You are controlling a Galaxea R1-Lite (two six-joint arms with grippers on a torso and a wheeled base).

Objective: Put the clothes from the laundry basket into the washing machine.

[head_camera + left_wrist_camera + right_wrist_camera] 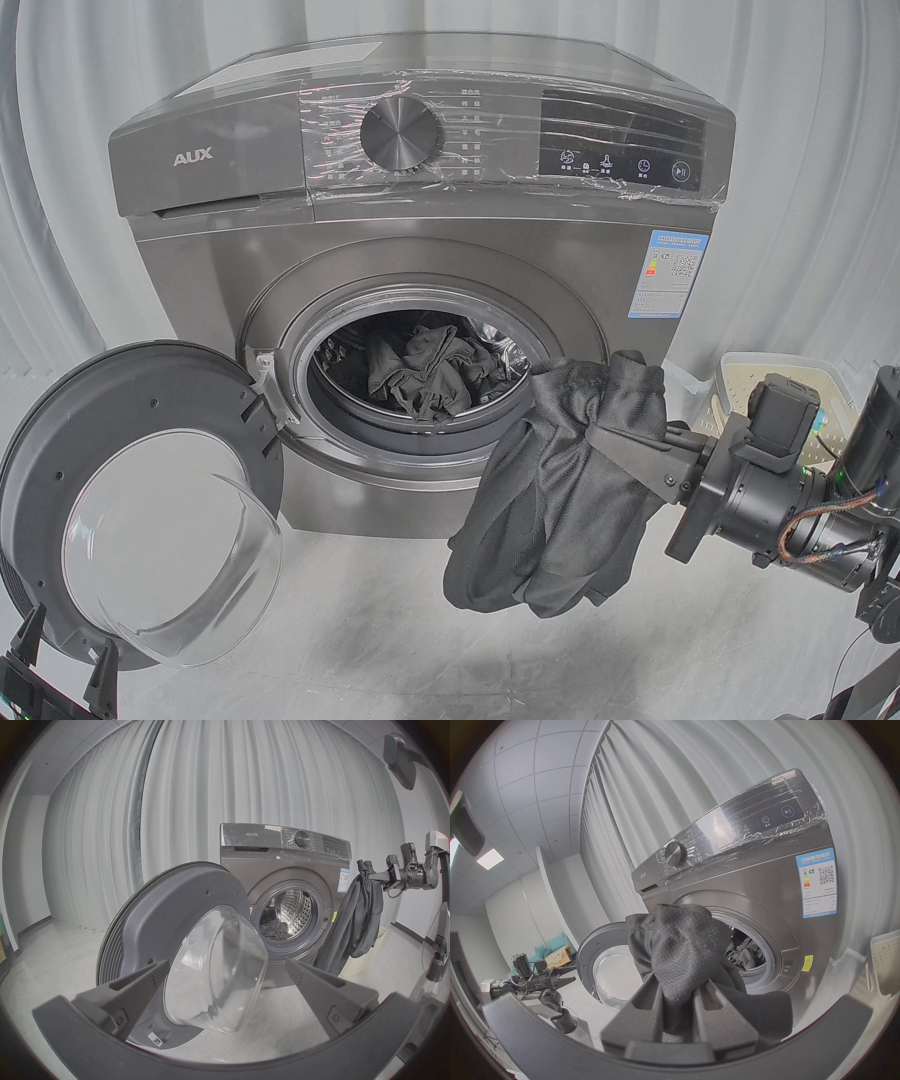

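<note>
Hanging from the clenched right gripper (609,439) (679,996) (375,872), a dark grey textured fabric garment (553,487) (679,945) (356,917) is pinched near its upper fold between the two black fingers and droops in long loose folds clear of the floor; it sits just right of the round opening, outside the drum, in front of the lower right of the front panel; whether it touches that panel cannot be told. Silver-grey front-loading washing machine (216,272) (286,860) (754,884), centre of scene, far side; clear plastic film over its control strip; round metal dial (400,133) at top centre; blue-and-white sticker label (670,274) on the upper right of the front. Round grey door with bulged clear glass window (141,394) (159,907) (590,945), swung fully open to the left. Crumpled dark grey clothes (422,370) (274,931) (743,954), lying inside the steel drum, low in the opening. Cream perforated plastic laundry basket (750,375) (886,959), on the floor at the right of the machine, behind the right arm. Left gripper (66,656) (229,987) (565,975), released, fingers spread wide, low at the near left, just beside the open door and well apart from the garment. White pleated curtain (825,141) behind the machine; pale glossy floor (375,619) in front.
</note>
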